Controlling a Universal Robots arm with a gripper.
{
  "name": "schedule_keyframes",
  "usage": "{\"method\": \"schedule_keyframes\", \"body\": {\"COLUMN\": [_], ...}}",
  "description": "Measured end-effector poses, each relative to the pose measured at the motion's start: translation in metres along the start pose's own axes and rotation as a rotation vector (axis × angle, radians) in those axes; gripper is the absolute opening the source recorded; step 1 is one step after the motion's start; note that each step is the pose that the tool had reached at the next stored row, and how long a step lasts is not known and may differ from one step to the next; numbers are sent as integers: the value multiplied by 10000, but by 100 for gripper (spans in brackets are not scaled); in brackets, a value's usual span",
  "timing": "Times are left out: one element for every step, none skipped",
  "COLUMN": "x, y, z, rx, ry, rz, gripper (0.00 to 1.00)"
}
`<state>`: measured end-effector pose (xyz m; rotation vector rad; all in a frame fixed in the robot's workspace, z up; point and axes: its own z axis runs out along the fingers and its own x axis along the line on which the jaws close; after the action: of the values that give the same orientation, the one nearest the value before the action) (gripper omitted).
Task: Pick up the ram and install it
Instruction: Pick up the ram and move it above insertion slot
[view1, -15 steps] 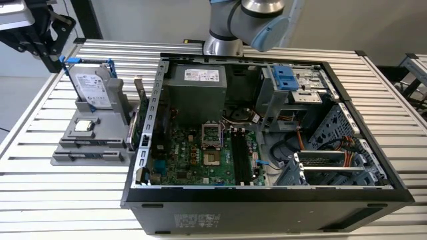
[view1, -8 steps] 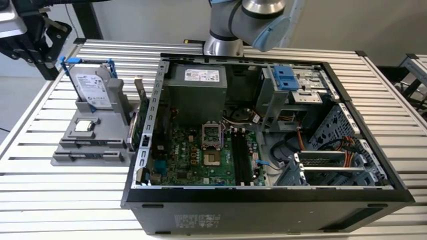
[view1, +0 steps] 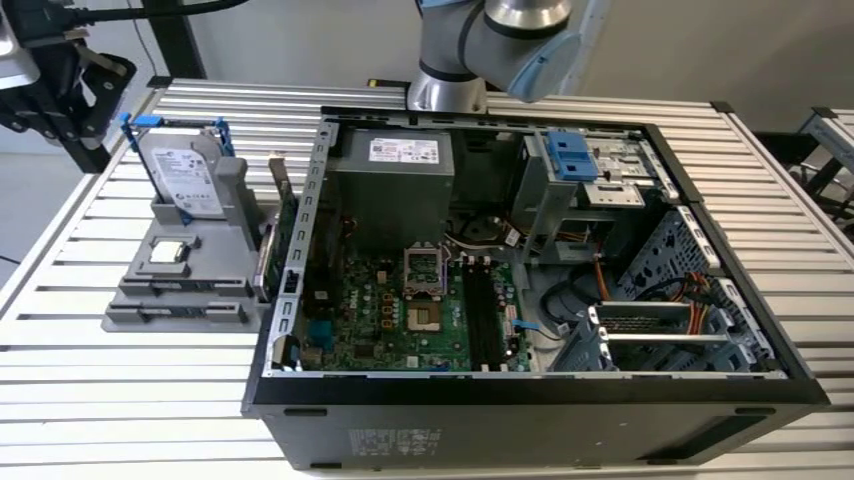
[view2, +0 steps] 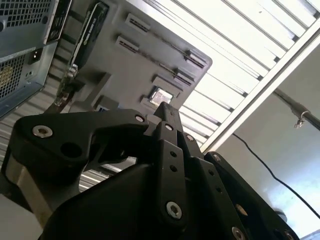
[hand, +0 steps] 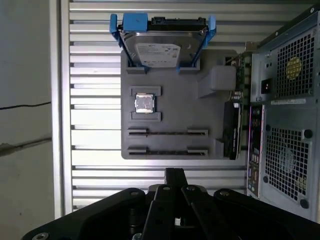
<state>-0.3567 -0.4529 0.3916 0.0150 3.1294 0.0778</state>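
Observation:
The grey holder (hand: 170, 112) lies on the slatted table beside the open computer case (view1: 534, 250). Two long slots cross the holder's near end. A thin dark strip that looks like the ram (hand: 167, 151), seen edge-on, runs along the slot nearest my gripper. I cannot tell whether the other slot (hand: 167, 132) holds one too. My gripper (hand: 174, 175) hangs above the table just off that end of the holder. Its black fingers are shut tip to tip with nothing between them, as the second wrist view also shows (view2: 167, 111). The black memory slots (view1: 487, 320) lie on the motherboard inside the case.
On the holder stand a silver hard drive (hand: 162, 47) in blue brackets, a small square processor chip (hand: 145, 103) and a black card (hand: 230, 130) on edge against the case's rear panel (hand: 285, 115). The arm's base (view1: 454, 60) stands behind the case.

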Motion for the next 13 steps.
{"method": "schedule_keyframes", "body": {"x": [0, 0, 0, 0, 0, 0, -1, -1, -1, -1, -1, -1, 0], "y": [-16, -30, -37, -37, -37, -38, -38, -37, -37, -37, -37, -37, -36], "z": [-1, -2, -2, -2, -2, -2, -2, -2, -2, -2, -2, -2, -2], "rx": [0, 1, 1, 0, 0, 0, 0, 0, 0, 0, 1, 1, 0], "ry": [0, 1, 1, 1, 0, 0, 0, 0, 0, 0, 1, 1, 1], "rz": [0, 0, 0, 1, 1, 1, -1, 0, 0, 0, 0, 0, 1], "gripper": [0, 0, 0, 0, 0, 0, 0, 0, 0, 0, 0, 0, 0]}}
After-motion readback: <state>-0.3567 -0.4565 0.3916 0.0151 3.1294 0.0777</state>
